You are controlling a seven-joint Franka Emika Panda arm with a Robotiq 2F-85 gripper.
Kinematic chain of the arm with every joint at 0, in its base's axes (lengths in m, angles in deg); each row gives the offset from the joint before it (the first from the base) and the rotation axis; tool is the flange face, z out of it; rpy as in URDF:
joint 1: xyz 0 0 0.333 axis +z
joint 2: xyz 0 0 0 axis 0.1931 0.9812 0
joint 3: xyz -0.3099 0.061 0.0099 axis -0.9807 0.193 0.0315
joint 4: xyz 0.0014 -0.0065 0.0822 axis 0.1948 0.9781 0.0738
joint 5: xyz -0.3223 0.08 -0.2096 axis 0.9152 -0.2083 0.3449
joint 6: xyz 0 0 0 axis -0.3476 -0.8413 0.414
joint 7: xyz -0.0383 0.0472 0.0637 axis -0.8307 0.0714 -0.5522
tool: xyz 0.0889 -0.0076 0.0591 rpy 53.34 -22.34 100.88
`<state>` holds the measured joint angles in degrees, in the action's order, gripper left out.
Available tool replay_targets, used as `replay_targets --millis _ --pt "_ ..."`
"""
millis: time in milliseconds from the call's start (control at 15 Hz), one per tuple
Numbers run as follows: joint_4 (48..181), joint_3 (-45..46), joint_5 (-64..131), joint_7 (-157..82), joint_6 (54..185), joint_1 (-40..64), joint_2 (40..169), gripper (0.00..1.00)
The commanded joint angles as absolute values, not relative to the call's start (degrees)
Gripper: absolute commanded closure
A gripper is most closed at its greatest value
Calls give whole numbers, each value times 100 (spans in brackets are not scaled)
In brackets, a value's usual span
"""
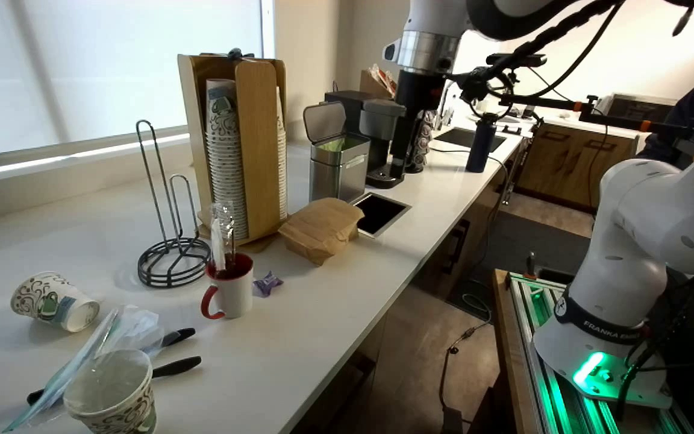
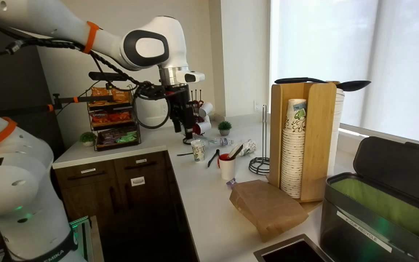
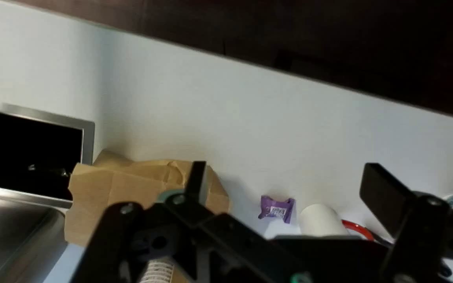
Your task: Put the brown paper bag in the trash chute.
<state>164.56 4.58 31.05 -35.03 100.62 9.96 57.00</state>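
Note:
The brown paper bag [image 1: 321, 226] lies crumpled on the white counter beside the trash chute [image 1: 381, 212]. Both also show in an exterior view, the bag [image 2: 264, 203] and the chute's pale rim [image 2: 278, 246], cut by the frame edge. In the wrist view the bag [image 3: 120, 188] is at lower left and overlaps the metal rim of the chute [image 3: 88, 141]; I cannot tell whether they touch. My gripper [image 2: 183, 130] points down, raised above the counter, apart from the bag. In the wrist view the gripper [image 3: 283, 169] is wide open and empty; one finger hides part of the bag.
A tall wooden cup holder [image 1: 256, 144] stands behind the bag. A grey metal canister [image 1: 340, 172] with its lid up is beside the chute. A red-handled mug [image 1: 235, 295], purple wrapper [image 3: 277, 208] and wire stand [image 1: 172, 262] are nearby. The counter's front edge drops to the floor.

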Motion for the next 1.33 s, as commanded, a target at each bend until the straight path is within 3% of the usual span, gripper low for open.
replay_targets --millis 0,200,267,667,1067,1267 --pt "16380 634 3571 -3880 11067 816 6596 0" --pt "16247 561 3841 -4145 11312 675 7293 0" --pt "16433 526 3691 -3933 11290 818 6847 0" --pt "16374 512 3700 -3938 11328 803 6938 0" --pt "16158 522 4916 -5114 13226 171 8121 0" --pt "16259 365 4642 -4843 13089 289 8002 0"
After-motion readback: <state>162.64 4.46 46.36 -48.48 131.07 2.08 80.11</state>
